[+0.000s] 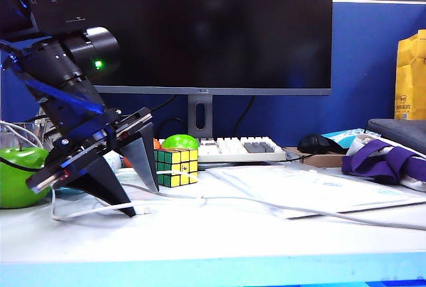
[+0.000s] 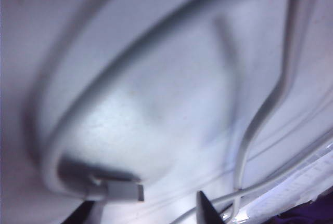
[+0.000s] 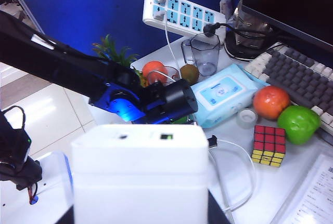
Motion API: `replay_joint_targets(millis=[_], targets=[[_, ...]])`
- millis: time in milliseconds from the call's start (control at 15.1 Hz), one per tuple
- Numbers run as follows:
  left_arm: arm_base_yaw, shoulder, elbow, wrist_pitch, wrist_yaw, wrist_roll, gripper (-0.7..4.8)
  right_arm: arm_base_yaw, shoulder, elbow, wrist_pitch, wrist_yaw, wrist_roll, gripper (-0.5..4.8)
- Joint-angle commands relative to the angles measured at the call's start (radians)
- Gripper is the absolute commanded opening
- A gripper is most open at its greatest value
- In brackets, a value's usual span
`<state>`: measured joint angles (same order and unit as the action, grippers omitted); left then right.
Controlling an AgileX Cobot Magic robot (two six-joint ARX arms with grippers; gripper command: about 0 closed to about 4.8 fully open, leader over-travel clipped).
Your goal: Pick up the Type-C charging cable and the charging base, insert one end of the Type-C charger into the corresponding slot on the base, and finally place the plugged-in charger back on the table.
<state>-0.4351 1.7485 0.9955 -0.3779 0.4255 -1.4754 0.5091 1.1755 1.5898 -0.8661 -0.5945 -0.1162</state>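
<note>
Type-C charging cable (image 1: 200, 200): lay slack, looped near the table's (image 1: 213, 247) front left edge; light, limp, best pinched at its stiff plug (image 2: 122, 188). Left gripper (image 1: 136, 184): hung over it, fingers apart. Right gripper (image 3: 140, 219): clamped on the charging base (image 3: 139, 174), hard, smooth.

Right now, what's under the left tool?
Under the left tool, open above the table, lies the white cable and its plug. The tool's body hides whatever lies behind it. The right tool holds the white base elsewhere.
</note>
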Motion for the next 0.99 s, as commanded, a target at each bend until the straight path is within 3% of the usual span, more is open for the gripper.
replay_joint_targets(millis=[66, 132, 264, 330, 462, 661, 793, 991], targets=[[-0.002, 0.004, 0.000, -0.011, -0.021, -0.008, 1.65, 0.001, -0.011, 0.006, 0.005, -0.003, 0.004, -0.05], [-0.002, 0.003, 0.000, -0.032, -0.021, -0.025, 1.16, 0.001, -0.011, 0.006, 0.005, -0.003, 0.004, -0.05], [-0.002, 0.003, 0.000, -0.033, -0.021, -0.025, 1.16, 0.001, -0.011, 0.006, 0.005, -0.003, 0.004, -0.05], [-0.002, 0.003, 0.000, -0.036, -0.031, -0.041, 0.34, 0.001, -0.011, 0.006, 0.005, -0.003, 0.004, -0.04], [-0.002, 0.003, 0.000, -0.035, -0.041, -0.048, 0.00, 0.001, -0.011, 0.006, 0.005, -0.003, 0.004, -0.05], [-0.002, 0.003, 0.000, -0.028, -0.048, -0.033, -0.07, 0.001, -0.011, 0.006, 0.003, -0.003, 0.004, -0.05], [-0.002, 0.000, 0.000, 0.010, -0.045, 0.026, -0.07, 0.001, -0.011, 0.006, 0.003, -0.003, 0.004, -0.04], [-0.006, -0.024, 0.000, 0.169, -0.039, 0.139, -0.07, 0.001, -0.011, 0.006, 0.003, -0.003, 0.004, -0.05]])
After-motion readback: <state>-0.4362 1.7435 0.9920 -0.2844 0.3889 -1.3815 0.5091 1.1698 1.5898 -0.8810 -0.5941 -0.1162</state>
